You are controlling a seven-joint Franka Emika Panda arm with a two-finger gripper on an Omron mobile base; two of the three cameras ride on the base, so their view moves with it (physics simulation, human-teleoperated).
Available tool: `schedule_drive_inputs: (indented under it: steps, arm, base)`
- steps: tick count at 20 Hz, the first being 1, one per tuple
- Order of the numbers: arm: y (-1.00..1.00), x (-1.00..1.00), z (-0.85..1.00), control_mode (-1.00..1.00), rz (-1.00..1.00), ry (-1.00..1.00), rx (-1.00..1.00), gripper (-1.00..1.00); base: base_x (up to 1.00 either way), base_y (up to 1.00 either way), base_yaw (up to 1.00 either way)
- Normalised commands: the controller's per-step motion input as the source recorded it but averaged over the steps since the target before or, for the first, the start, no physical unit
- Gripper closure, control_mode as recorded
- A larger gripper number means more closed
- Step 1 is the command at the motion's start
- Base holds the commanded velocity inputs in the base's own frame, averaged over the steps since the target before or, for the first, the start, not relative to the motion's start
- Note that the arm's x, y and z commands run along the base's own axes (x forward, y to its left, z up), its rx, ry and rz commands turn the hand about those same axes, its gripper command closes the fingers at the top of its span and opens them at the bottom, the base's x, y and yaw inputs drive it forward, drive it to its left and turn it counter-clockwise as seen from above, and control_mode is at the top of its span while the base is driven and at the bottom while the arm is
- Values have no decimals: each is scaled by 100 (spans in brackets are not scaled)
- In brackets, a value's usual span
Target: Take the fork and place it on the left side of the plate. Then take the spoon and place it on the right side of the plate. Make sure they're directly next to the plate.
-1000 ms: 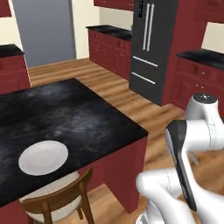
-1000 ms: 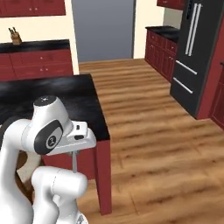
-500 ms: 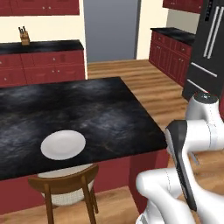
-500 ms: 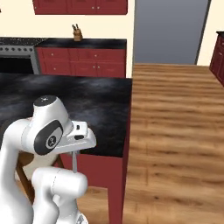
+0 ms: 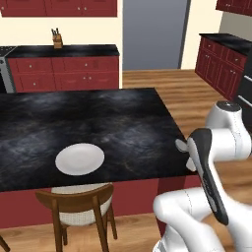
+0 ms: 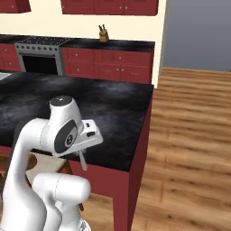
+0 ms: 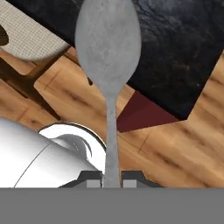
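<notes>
The white plate (image 5: 79, 159) lies bare near the front edge of the black table (image 5: 118, 123), above a wooden chair (image 5: 78, 209). The gripper (image 7: 110, 183) has its fingers (image 7: 92, 178) clamped on the handle of the grey spoon (image 7: 108, 48). In the hand view the spoon's long axis runs straight away from the fingers, bowl foremost, over the table's corner and the floor (image 7: 175, 148).

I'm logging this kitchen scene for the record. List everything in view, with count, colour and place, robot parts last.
plate: one, white, near edge of the island, nothing beside it
island counter: one, black top, red base
chair: two, brown wood, one with a pale seat, tucked under the island below the plate, the other only a leg at the lower left corner
back counter: one, black top, red cabinets
knife block: one, tan, on the back counter
stove: one, grey, left of the red cabinets
spoon: one, grey, held over the island's corner
end effector: one, dark, shut on the spoon handle
</notes>
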Motion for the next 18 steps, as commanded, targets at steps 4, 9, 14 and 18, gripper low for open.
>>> schedule_drive_inputs:
  steps: [4, 9, 14, 18]
  arm:
    - [1, 51, -3, -100, 34, -4, 10, 100]
    - [21, 43, -9, -100, 8, -1, 7, 100]
    - [39, 50, -15, -100, -18, 0, 2, 100]
    - [59, 59, -24, -100, -24, 0, 0, 100]
  base:
    - [0, 0, 0]
    - [0, 0, 0]
    - [0, 0, 0]
    - [0, 0, 0]
